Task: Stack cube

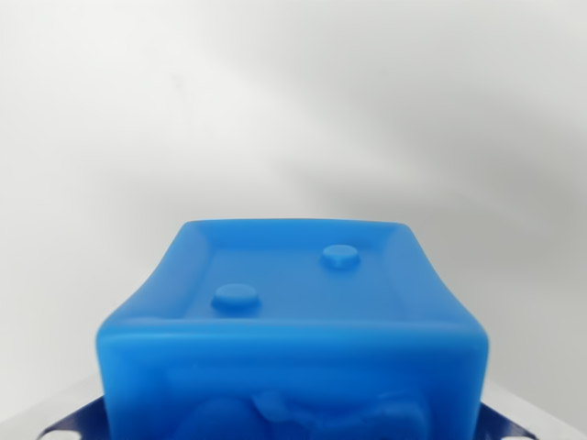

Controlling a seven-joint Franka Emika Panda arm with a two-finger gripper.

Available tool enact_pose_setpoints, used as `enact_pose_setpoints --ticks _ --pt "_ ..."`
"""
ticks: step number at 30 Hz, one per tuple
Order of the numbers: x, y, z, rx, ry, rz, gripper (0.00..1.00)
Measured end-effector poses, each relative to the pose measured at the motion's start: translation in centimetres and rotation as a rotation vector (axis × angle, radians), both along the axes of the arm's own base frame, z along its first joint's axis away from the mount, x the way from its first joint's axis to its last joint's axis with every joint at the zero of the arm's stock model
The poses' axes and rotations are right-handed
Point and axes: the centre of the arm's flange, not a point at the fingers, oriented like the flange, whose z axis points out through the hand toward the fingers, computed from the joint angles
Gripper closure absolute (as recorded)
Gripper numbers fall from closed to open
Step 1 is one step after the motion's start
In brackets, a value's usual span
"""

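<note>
The camera looks down close over a blue cube (pixel 293 321) filling the lower middle of the wrist view. It is glossy, soft-edged plastic; its recessed upper face carries 2 round raised studs. The pincer is shut on the cube. A pale, smooth surface (pixel 293 101) lies behind.

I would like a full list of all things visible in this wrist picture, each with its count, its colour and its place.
cube: one, blue, low centre of the wrist view, very close to the camera; the face with a raised rim and two round bumps shows.
background surface: one, plain white-grey, blurred, filling everything behind and beside the cube.
tool parts: two, silver-grey metal with blue-looking holes, at the bottom left and bottom right corners beside the cube; the tool is shut on the cube.
</note>
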Motion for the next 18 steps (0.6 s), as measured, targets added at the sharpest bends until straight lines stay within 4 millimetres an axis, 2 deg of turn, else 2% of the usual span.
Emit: enact_pose_setpoints --ticks 18 --pt "-2.5 -2.4 0.8 0.0 0.001 -0.048 1.0"
